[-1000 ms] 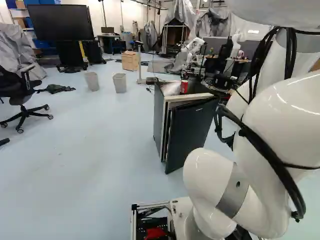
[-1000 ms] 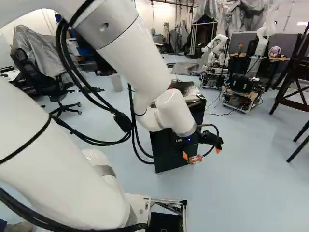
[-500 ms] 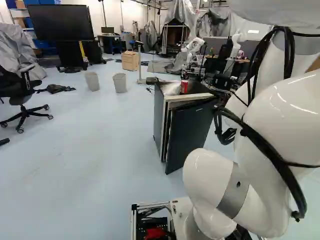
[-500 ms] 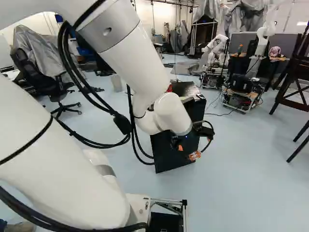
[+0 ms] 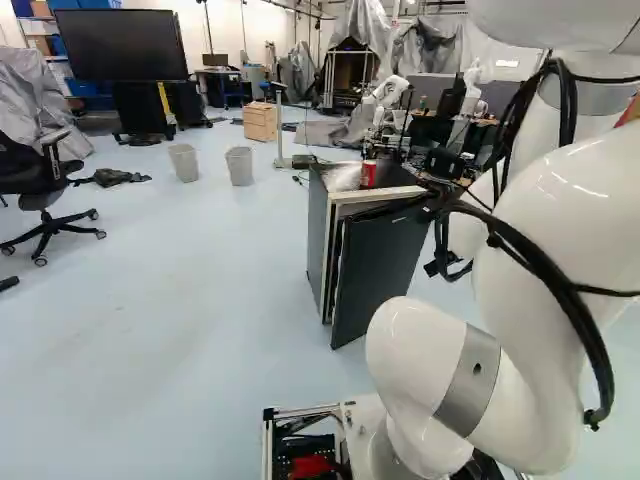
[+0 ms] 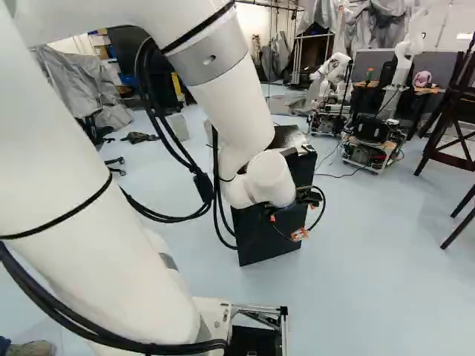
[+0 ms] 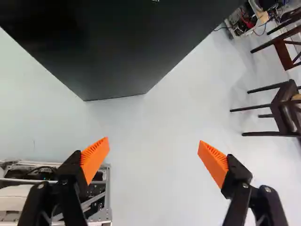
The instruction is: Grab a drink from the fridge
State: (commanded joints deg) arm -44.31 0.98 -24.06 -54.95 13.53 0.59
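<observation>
White arm [image 6: 239, 111], upper left of right base view, shifted rightward since earlier frame; claw [image 6: 286, 226] spread, near black fridge [image 6: 258, 243].

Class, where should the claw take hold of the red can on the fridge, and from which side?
Probably around the upper half of the can's wall, with the claw coming down from above, one pad on either side. The can stands upright on top of the fridge, its round wall rises bare, and nothing is seen over it.
</observation>
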